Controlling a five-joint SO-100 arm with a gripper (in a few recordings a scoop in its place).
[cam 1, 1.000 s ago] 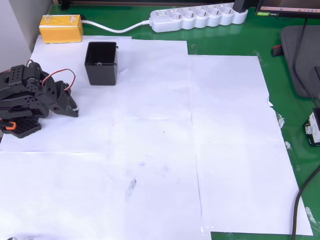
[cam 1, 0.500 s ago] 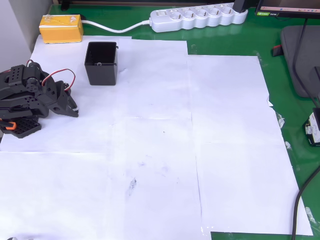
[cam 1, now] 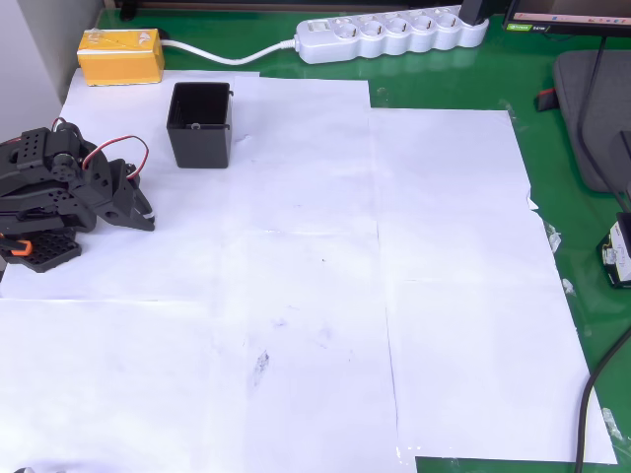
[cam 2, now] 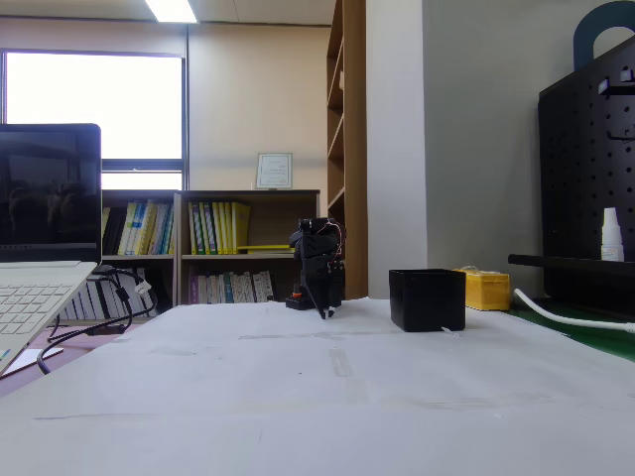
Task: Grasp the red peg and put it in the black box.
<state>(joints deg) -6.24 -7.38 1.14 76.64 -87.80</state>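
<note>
Red peg: I cannot find it on the white paper; it may lie inside the black box, where the walls would hide it.
Black box (cam 1: 200, 124): upright on the paper, near the folded arm, with the yellow box (cam 1: 120, 55) beyond it.
Gripper (cam 1: 138, 214): folded low beside the base; jaws look closed and empty.
Bench (cam 1: 463, 79): green, covered in paper sheets.
Risk: with no peg visible, any reach would be blind and might knock the light box aside.

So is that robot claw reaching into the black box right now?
No: in the overhead view the gripper rests folded on the white paper, apart from the black box.
</note>
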